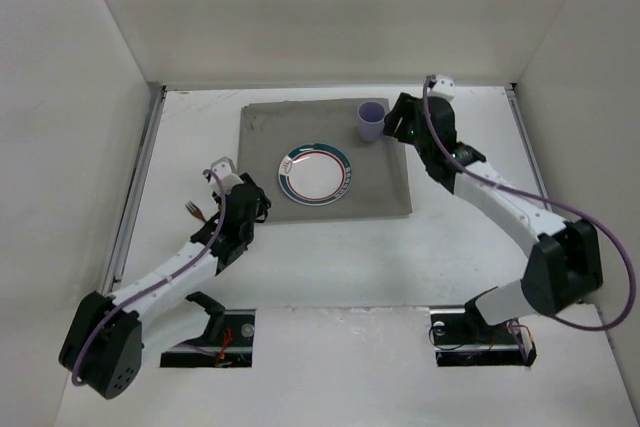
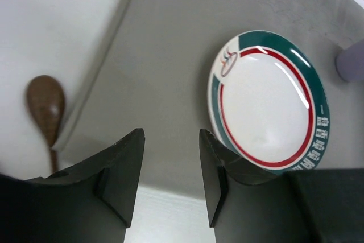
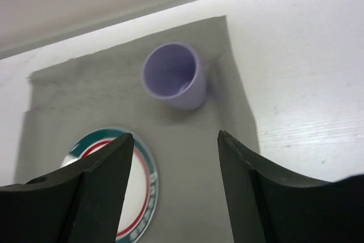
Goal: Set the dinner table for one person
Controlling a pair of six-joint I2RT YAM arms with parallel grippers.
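Note:
The dinner table [image 1: 350, 267] is a white tabletop with a grey cloth mat [image 1: 260, 137] lying on it. A white plate [image 1: 315, 173] with a green and red rim sits on the mat, and a purple cup [image 1: 371, 122] stands upright at the mat's far right. My left gripper [image 1: 257, 203] is open and empty over the mat's near left corner [image 2: 165, 83], beside the plate [image 2: 267, 101]. My right gripper [image 1: 397, 127] is open and empty, just right of the cup [image 3: 173, 75] and apart from it. A brown wooden spoon [image 2: 45, 106] lies on the table left of the mat.
Thin metal rails [image 1: 135, 197] run along the table's side edges, with white walls around it. The spoon [image 1: 192, 211] lies close to my left arm. The plate's rim [image 3: 145, 186] shows between my right fingers, below the cup.

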